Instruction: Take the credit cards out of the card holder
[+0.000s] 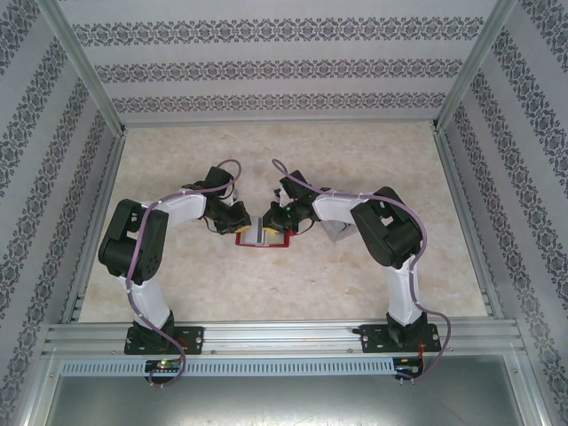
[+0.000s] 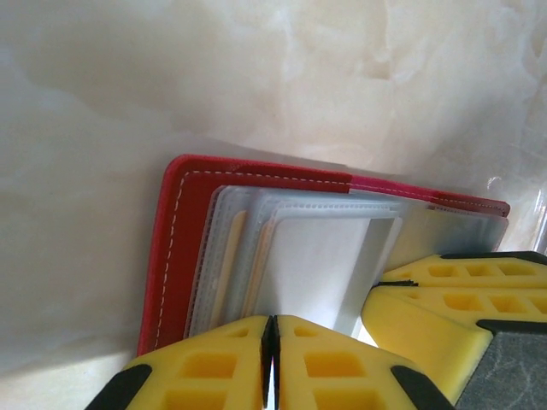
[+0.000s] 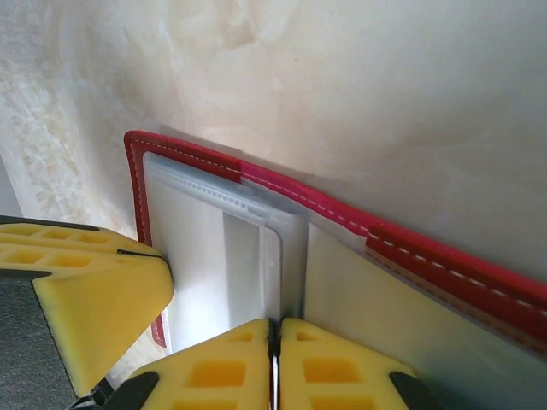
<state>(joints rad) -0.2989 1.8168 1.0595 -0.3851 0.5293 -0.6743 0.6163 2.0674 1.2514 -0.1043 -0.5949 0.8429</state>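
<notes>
Card holder lies open mid-table, credit cards not yet out of its sleeves, left jaws and right jaws nearly closed over its left and right halves, seemingly one steadying, one nipping a card; actual hold unconfirmed.

both jaws crowd the card holder; far table open

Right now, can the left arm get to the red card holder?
Looks like yes: the left gripper, fingers nearly shut, sits at the edge of the open card holder with nothing between them. The right gripper crowds in beside it.
</notes>
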